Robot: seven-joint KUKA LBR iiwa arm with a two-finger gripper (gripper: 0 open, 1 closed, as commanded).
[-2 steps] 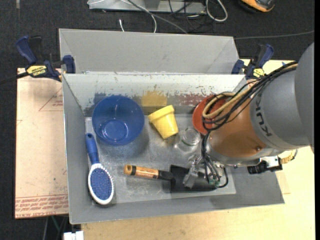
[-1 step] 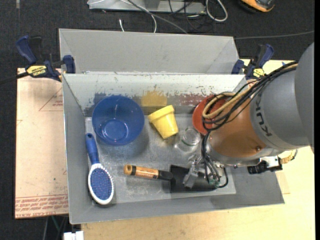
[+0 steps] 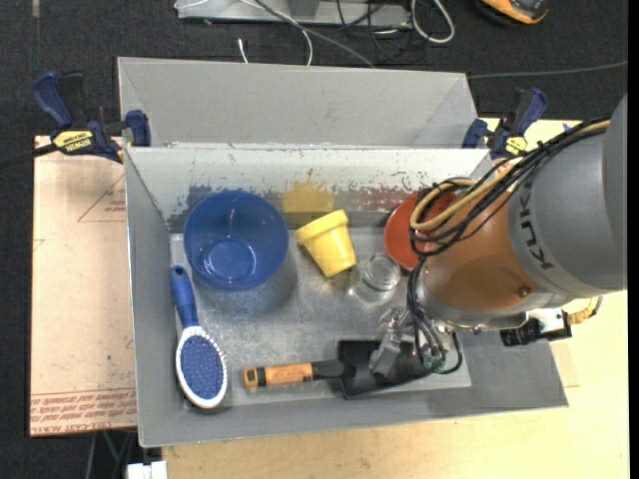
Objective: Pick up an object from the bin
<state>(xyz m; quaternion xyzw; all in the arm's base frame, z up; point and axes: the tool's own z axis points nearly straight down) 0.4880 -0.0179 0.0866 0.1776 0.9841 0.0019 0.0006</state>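
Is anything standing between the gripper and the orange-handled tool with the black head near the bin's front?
Nothing visible does. The gripper hangs directly over the black head of the orange-handled tool; the small clear cup stands apart, further back.

Even bright light, soft shadows

The grey arm link (image 3: pixel 569 218) bears the dark letters "KU"; nothing else is legible.

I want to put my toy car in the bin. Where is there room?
Best spot: the bare bin floor between the blue bowl, yellow cup and orange-handled tool. The right side is crowded: the gripper hangs by the clear cup.
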